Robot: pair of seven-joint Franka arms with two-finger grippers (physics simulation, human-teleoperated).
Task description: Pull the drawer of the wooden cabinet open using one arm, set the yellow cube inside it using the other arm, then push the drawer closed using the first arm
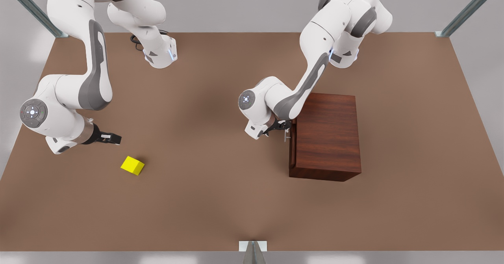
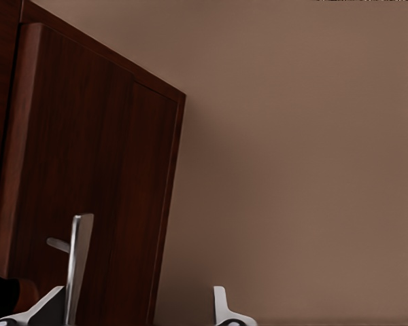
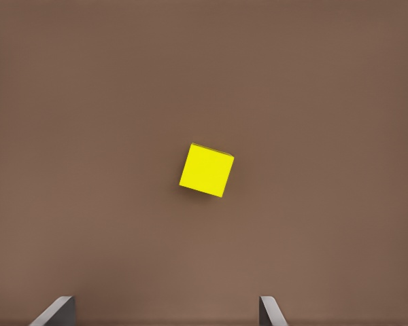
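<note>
The wooden cabinet [image 1: 327, 134] stands on the front view's right, its drawer [image 1: 292, 153] facing the table's middle and looking closed against the body. My left gripper [image 1: 285, 132] is at the drawer front [image 2: 75, 149], open, with the silver bar handle [image 2: 78, 261] between its fingers, close to one fingertip [image 2: 54, 305]. The yellow cube [image 1: 132, 165] lies on the table at the front view's left. My right gripper [image 1: 114, 138] hovers open just beside and above the cube [image 3: 207, 170], nothing between its fingers [image 3: 272, 309].
The brown table [image 1: 220, 201] stretches wide between cube and cabinet. Metal frame posts [image 1: 252, 252] stand at the table's edges and corners. Both arm bases sit along the far edge.
</note>
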